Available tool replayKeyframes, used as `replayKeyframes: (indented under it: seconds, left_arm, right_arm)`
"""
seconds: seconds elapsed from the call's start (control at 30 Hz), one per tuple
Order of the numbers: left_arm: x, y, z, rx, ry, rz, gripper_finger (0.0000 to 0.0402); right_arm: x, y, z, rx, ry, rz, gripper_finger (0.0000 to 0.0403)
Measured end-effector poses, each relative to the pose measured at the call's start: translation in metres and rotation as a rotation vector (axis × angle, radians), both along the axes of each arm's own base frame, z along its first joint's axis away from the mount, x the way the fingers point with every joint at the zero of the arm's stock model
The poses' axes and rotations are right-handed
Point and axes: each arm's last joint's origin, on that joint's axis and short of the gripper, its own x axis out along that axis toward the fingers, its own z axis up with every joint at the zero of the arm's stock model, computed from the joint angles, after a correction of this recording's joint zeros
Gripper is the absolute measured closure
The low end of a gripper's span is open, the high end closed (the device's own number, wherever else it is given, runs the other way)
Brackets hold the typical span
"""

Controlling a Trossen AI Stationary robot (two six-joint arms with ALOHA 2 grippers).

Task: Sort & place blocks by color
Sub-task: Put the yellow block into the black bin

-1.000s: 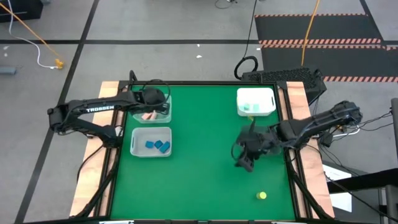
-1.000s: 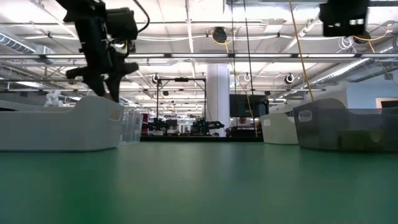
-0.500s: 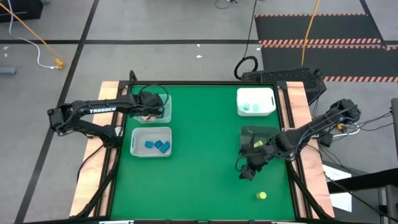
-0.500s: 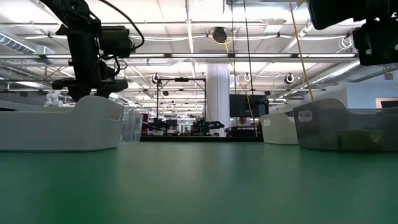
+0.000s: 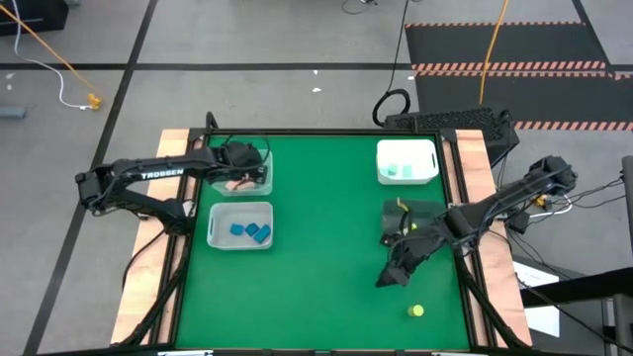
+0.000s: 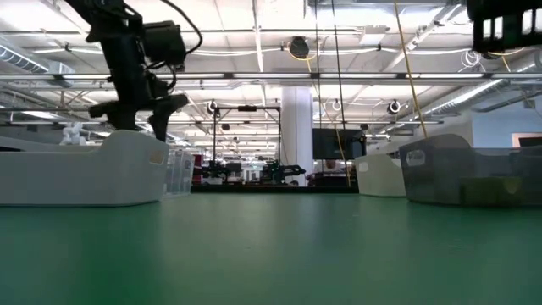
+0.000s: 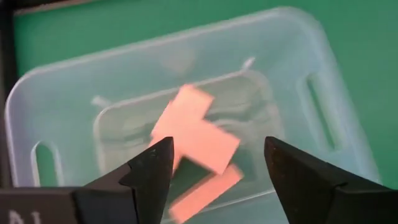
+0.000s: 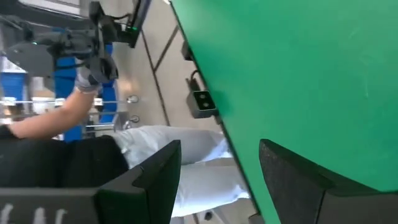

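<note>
My left gripper (image 5: 240, 168) hangs open and empty over a clear bin (image 5: 220, 188) at the far left. Tan blocks (image 7: 196, 134) lie on the bin's bottom, below the gap between my fingers (image 7: 217, 146). Blue blocks (image 5: 249, 231) lie in a white bin (image 5: 216, 237) nearer the front. Mint green blocks (image 5: 399, 171) lie in a white bin (image 5: 427, 153) at the far right. A yellow cylinder (image 5: 416, 311) stands on the mat near the front right. My right gripper (image 5: 389, 280) is open and empty above the mat, a little to the far left of the cylinder.
A dark grey bin (image 5: 423, 210) stands on the right, between the mint bin and my right gripper, partly under the right arm. The green mat's middle (image 5: 316, 247) is bare. A person sits beyond the table's edge in the right wrist view (image 8: 56, 149).
My right gripper has gone from over the dark grey bin toward the table's near edge and the yellow cylinder, uncovering that bin. My left gripper has stayed over the clear bin, dipping toward it and rising again.
</note>
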Motion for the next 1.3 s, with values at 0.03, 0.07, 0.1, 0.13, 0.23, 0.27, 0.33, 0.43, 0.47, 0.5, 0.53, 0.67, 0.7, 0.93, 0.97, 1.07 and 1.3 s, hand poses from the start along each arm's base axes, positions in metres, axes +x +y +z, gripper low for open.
replayKeyframes:
  seconds: [0.03,0.07,0.1,0.13,0.23,0.27,0.33,0.43,0.47,0.5,0.53,0.67,0.7,0.93,0.97,1.07,1.3]
  left_arm:
    - [0.003,0.001,0.004,0.009,-0.018,-0.005,0.0149]
    - [0.005,0.001,0.008,0.019,-0.037,-0.009,0.0148]
    - [0.008,0.001,0.012,0.029,-0.059,-0.014,0.0148]
    - [0.011,0.001,0.017,0.037,-0.078,-0.019,0.0148]
    - [0.019,-0.001,0.028,0.061,-0.129,-0.046,0.0147]
    - [0.021,-0.003,0.031,0.066,-0.139,-0.059,0.0147]
    - [0.025,-0.006,0.036,0.077,-0.162,-0.083,0.0147]
    - [0.031,-0.012,0.04,0.086,-0.192,-0.119,0.0147]
    - [0.033,-0.015,0.04,0.087,-0.199,-0.13,0.0147]
    - [0.034,-0.018,0.04,0.087,-0.203,-0.143,0.0147]
    - [0.035,-0.02,0.04,0.087,-0.205,-0.154,0.0146]
    - [0.038,-0.027,0.04,0.084,-0.207,-0.187,0.0146]
    - [0.038,-0.029,0.04,0.083,-0.207,-0.193,0.0147]
    - [0.04,-0.035,0.04,0.094,-0.187,-0.257,0.0146]
    - [0.04,-0.036,0.04,0.097,-0.182,-0.268,0.0147]
    - [0.041,-0.037,0.04,0.1,-0.176,-0.283,0.0146]
    - [0.041,-0.037,0.04,0.101,-0.174,-0.285,0.0146]
  right_arm:
    - [-0.002,-0.001,0.003,0.01,-0.004,-0.002,0.0197]
    - [-0.005,-0.001,0.006,0.03,-0.001,-0.002,0.0197]
    - [-0.008,0.0,0.008,0.056,0.008,0.01,0.0197]
    - [-0.012,0.001,0.01,0.08,0.025,0.025,0.0197]
    - [-0.023,0.007,0.012,0.133,0.096,0.062,0.0197]
    - [-0.026,0.009,0.01,0.138,0.133,0.076,0.0197]
    - [-0.034,0.014,0.005,0.119,0.209,0.103,0.0197]
    - [-0.045,0.021,-0.006,0.038,0.321,0.149,0.0197]
    - [-0.047,0.023,-0.009,0.009,0.334,0.174,0.0197]
    - [-0.049,0.026,-0.012,-0.017,0.341,0.201,0.0197]
    - [-0.051,0.029,-0.014,-0.042,0.339,0.23,0.0197]
    - [-0.054,0.042,-0.023,-0.179,0.274,0.342,0.0197]
    - [-0.055,0.045,-0.026,-0.221,0.249,0.377,0.0197]
    - [-0.058,0.065,-0.047,-0.477,0.116,0.614,0.0197]
    - [-0.059,0.068,-0.049,-0.497,0.109,0.643,0.0197]
    - [-0.06,0.073,-0.057,-0.548,0.098,0.707,0.0197]
    - [-0.058,0.079,-0.067,-0.716,0.026,0.74,0.0197]
